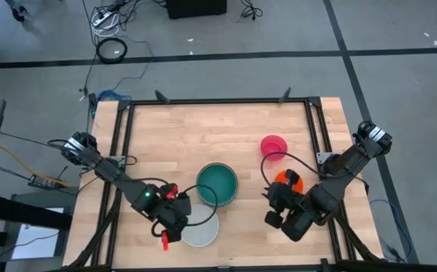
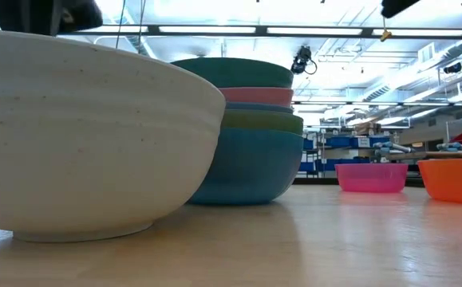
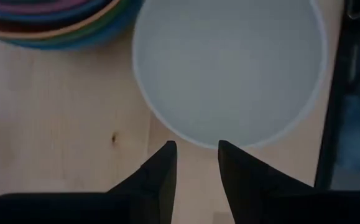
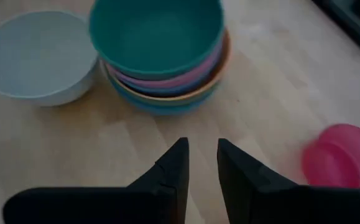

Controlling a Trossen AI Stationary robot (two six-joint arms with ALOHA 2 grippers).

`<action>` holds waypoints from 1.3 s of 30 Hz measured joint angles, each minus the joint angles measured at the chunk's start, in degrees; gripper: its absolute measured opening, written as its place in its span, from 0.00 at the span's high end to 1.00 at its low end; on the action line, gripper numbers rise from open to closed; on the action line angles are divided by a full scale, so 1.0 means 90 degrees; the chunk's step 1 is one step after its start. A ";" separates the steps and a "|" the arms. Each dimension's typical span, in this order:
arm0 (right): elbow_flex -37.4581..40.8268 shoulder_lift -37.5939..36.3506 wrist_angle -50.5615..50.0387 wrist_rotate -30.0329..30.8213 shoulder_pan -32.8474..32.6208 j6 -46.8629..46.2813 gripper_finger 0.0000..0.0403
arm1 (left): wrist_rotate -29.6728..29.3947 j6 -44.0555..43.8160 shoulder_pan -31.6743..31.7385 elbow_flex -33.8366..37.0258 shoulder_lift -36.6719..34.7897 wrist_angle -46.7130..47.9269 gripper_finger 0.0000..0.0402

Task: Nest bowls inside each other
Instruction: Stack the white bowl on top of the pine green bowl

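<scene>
A stack of several nested bowls (image 1: 217, 185), teal on top and blue at the bottom, stands on its base mid-table. A white bowl (image 1: 203, 233) sits upright near the front edge. A magenta bowl (image 1: 273, 144) stands at the right. An orange bowl (image 1: 287, 179) is partly hidden under my right arm. My left gripper (image 3: 196, 147) hovers open just short of the white bowl's rim (image 3: 229, 140). My right gripper (image 4: 201, 144) is open above bare wood and points toward the stack (image 4: 161, 56). Neither holds anything.
A black frame rail (image 1: 218, 101) borders the wooden table. Bare wood lies at the far left (image 1: 165, 136). In the low view the white bowl (image 2: 79, 135) fills the left, with the stack (image 2: 246, 135), the magenta bowl (image 2: 370, 177) and the orange bowl (image 2: 456, 180) beyond.
</scene>
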State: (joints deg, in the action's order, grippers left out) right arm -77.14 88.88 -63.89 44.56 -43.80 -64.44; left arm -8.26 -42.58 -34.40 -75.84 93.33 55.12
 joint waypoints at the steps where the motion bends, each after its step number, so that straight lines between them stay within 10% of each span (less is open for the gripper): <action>1: 0.0000 0.0000 -0.0174 0.0068 -0.0050 -0.0168 0.82 | -0.0041 -0.0130 -0.0002 0.0081 -0.0004 -0.0060 0.68; 39: 0.0000 0.0000 -0.1315 0.0053 -0.0217 -0.1176 0.84 | -0.0451 -0.1452 0.0163 0.1589 0.0043 -0.2123 0.74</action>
State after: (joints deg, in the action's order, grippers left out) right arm -77.14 88.88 -75.72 45.04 -45.76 -75.02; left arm -12.32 -55.65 -32.93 -61.54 93.71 36.01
